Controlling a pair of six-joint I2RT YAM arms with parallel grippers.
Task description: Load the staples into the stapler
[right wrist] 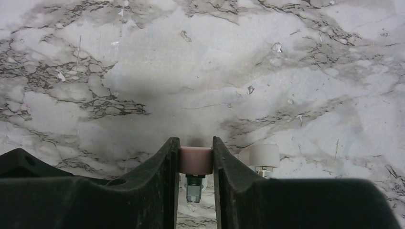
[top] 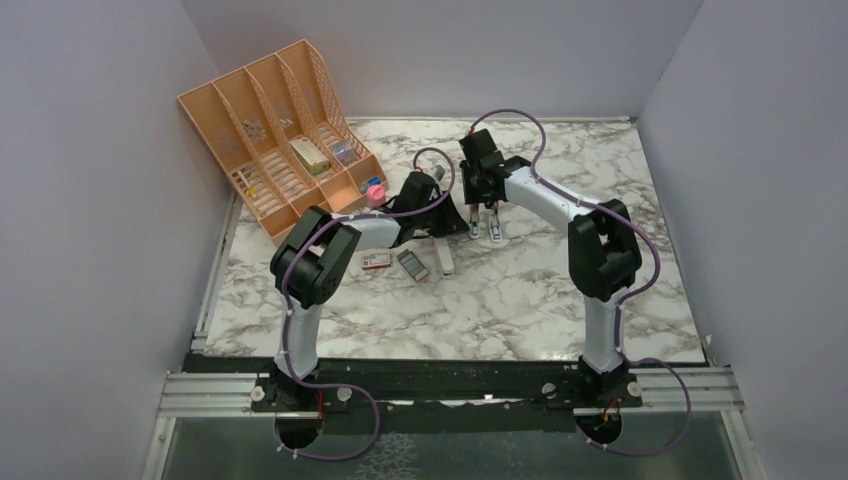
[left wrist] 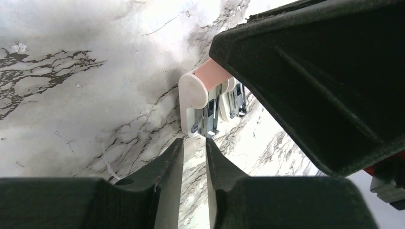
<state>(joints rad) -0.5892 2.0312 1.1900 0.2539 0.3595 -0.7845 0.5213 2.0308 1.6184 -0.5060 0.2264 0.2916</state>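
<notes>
The stapler [top: 485, 229] stands on the marble near the table's middle, a white body with a pink top [right wrist: 196, 160] and a metal magazine under it. My right gripper [top: 485, 205] [right wrist: 196, 140] comes down from above and is shut on the pink top. A second white part [right wrist: 264, 155] shows just to its right. My left gripper [top: 455, 224] [left wrist: 195, 141] sits low, just left of the stapler [left wrist: 193, 95], its fingers a narrow gap apart with only table between them. The staples' grey tray [top: 412, 264] and red-and-white sleeve [top: 376, 261] lie further left on the table.
A peach desk organiser [top: 270, 140] stands at the back left, and a pink-capped bottle [top: 374, 188] sits at its front corner. A white oblong piece [top: 443, 258] lies beside the grey tray. The right arm's black housing [left wrist: 325, 81] fills the left wrist view's right side.
</notes>
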